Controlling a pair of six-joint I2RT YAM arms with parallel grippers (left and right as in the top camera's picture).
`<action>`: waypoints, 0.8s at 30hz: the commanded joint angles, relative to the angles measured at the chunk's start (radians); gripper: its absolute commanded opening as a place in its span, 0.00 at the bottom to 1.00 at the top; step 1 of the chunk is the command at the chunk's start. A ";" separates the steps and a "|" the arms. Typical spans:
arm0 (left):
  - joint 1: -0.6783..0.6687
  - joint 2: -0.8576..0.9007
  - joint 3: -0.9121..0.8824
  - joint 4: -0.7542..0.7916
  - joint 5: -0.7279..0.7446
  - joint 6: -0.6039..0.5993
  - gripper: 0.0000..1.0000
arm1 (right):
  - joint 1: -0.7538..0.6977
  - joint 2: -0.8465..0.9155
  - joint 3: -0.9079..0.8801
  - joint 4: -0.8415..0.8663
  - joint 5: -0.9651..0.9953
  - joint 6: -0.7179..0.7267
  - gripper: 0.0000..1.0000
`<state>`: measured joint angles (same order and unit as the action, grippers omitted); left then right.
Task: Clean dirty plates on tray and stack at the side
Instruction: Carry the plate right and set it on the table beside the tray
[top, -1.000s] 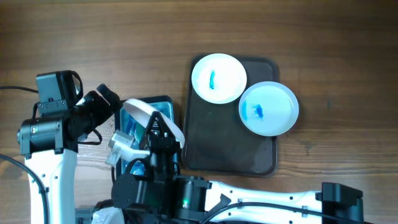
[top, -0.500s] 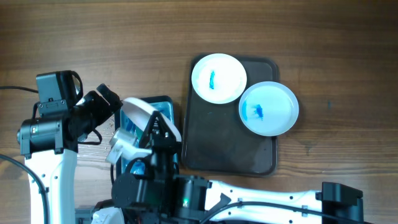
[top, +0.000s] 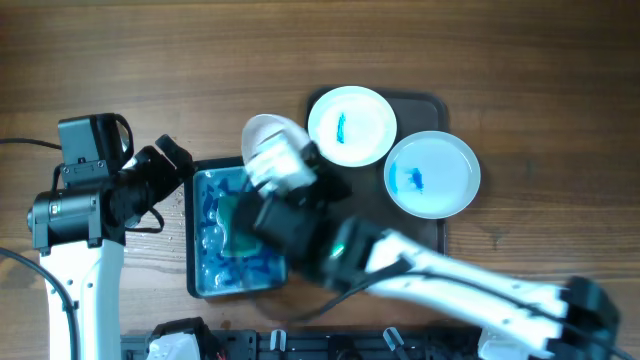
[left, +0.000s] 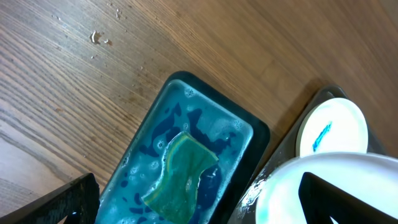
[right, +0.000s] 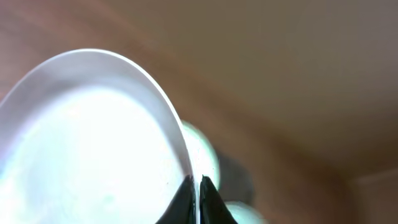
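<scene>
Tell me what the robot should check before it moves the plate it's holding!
1. Right end effector pinches the round white plate by its rim: ok.
2. Held plate's face is clean: cannot tell, the right wrist view is glaring and blurred.
3. Green sponge lies in the blue soapy tub: ok.
4. Left end effector is open, apart from the held plate: ok.
5. Dark tray emptied: not ok, two blue-smeared white plates rest on it.
</scene>
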<state>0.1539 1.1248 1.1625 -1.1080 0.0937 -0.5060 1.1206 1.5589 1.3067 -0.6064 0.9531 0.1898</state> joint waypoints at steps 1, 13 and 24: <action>0.008 -0.003 0.015 -0.001 -0.017 0.005 1.00 | -0.199 -0.149 0.017 -0.142 -0.481 0.367 0.04; 0.008 -0.003 0.015 -0.001 -0.017 0.005 1.00 | -1.140 -0.439 0.014 -0.481 -0.751 0.532 0.04; 0.008 -0.003 0.015 -0.001 -0.017 0.005 1.00 | -1.671 -0.175 -0.059 -0.445 -0.829 0.397 0.04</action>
<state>0.1539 1.1248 1.1625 -1.1080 0.0933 -0.5060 -0.5102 1.3025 1.2682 -1.0660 0.1520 0.6277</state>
